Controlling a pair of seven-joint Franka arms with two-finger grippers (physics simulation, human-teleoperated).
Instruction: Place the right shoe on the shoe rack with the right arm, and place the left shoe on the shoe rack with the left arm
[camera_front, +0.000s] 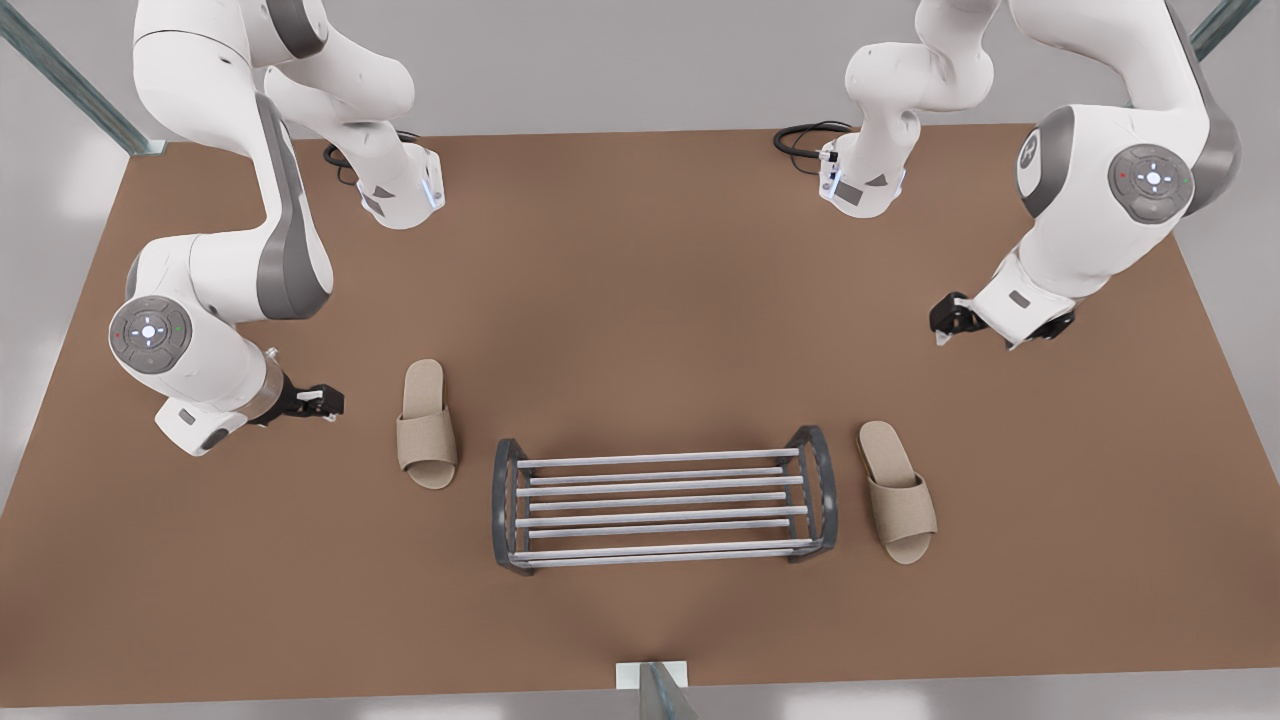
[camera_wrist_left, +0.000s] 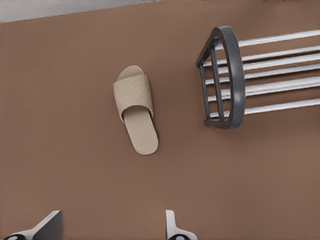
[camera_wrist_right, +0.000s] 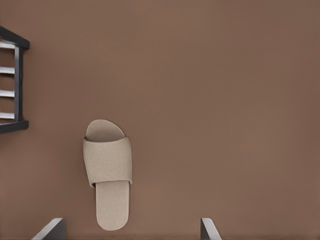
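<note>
The shoe rack (camera_front: 663, 500) stands low near the table's front edge, with dark arched ends and silver bars. The right shoe (camera_front: 427, 424), a beige slipper, lies flat off the rack's end on the front view's left. My right gripper (camera_front: 326, 401) hovers open beside it, and its fingertips (camera_wrist_right: 56, 227) frame the slipper's (camera_wrist_right: 108, 172) heel end. The left shoe (camera_front: 897, 491) lies slightly angled by the rack's other end. My left gripper (camera_front: 947, 322) hangs open, behind that shoe (camera_wrist_left: 135, 115) and apart from it. Its wrist view also takes in the rack's end frame (camera_wrist_left: 231, 75).
Everything rests on a brown table (camera_front: 640, 300). Both arm bases (camera_front: 400, 190) (camera_front: 862, 180) stand at its far edge with black cables beside them. A metal post (camera_front: 655, 690) rises at the middle of the front edge.
</note>
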